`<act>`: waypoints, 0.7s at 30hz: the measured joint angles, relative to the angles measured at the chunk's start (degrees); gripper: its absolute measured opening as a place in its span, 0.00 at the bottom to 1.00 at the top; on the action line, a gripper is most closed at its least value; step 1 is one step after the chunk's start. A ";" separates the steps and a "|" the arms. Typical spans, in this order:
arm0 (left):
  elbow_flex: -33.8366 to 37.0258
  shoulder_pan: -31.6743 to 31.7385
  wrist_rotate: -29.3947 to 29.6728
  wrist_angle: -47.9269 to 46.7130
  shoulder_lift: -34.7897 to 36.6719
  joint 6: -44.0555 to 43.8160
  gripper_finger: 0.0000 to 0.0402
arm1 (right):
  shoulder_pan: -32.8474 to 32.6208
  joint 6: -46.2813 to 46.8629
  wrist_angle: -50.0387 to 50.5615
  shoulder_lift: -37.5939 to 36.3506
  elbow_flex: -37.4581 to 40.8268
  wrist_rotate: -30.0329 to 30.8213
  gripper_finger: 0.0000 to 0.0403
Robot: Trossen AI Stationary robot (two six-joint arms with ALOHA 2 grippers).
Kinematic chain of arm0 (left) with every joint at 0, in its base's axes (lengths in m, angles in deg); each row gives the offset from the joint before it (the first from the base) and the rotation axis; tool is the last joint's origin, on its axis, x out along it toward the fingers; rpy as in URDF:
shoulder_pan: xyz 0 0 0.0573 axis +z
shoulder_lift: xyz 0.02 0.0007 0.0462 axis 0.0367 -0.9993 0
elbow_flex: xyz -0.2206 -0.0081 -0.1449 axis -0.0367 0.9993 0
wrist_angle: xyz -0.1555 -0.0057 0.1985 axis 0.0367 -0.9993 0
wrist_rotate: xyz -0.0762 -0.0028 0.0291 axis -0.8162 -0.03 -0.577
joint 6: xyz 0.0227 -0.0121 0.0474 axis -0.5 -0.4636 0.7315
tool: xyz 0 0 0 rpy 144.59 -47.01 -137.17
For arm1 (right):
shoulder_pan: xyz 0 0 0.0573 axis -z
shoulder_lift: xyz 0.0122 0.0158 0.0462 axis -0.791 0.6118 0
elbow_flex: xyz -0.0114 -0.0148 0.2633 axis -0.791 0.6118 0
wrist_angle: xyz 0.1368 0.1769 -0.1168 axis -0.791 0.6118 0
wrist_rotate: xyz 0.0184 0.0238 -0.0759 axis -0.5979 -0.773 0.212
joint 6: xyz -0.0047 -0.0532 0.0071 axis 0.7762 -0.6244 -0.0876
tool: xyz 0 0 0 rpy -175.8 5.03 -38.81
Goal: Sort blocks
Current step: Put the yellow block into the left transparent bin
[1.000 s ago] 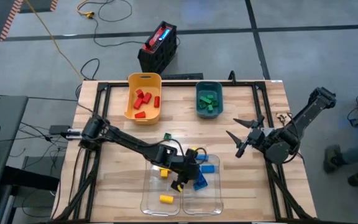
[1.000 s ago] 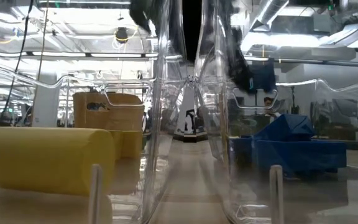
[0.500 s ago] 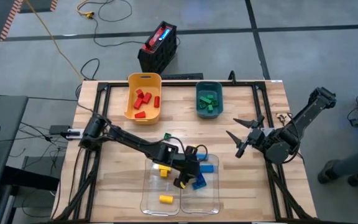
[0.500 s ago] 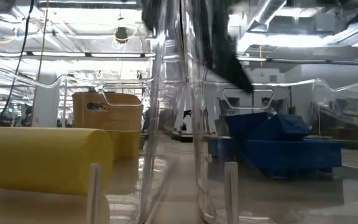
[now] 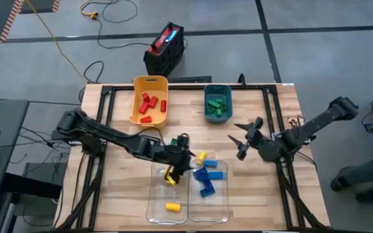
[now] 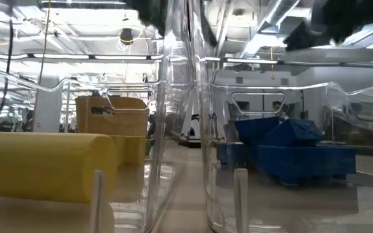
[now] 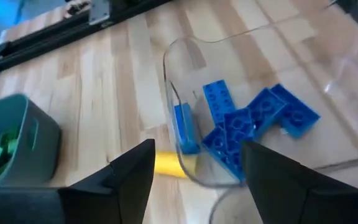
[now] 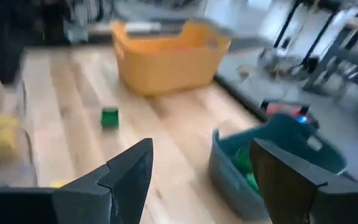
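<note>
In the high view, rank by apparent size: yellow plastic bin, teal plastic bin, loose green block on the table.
1. Yellow plastic bin, largest.
2. Teal plastic bin.
3. Loose green block, by far the smallest.

A grey concrete floor (image 5: 316,39) is surrounding the pale wooden counter (image 5: 264,110), a yellow cable (image 5: 50,32) is trailing across it, and a black-and-red box (image 5: 165,46) is sitting behind. Ceiling lights (image 6: 109,57) are glowing overhead.
</note>
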 joint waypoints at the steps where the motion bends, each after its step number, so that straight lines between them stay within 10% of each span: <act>1: 2.87 0.00 0.23 2.37 1.87 -0.55 0.57 | 1.44 -0.05 0.25 0.21 0.50 -2.25 0.70; 10: 21.40 -1.40 10.25 10.70 18.54 -4.64 0.56 | 20.37 -14.99 -1.57 3.12 5.27 -32.70 0.70; 21: 30.81 0.18 13.45 10.31 26.90 -11.77 0.56 | 39.69 -37.63 -27.11 21.73 9.24 -71.02 0.63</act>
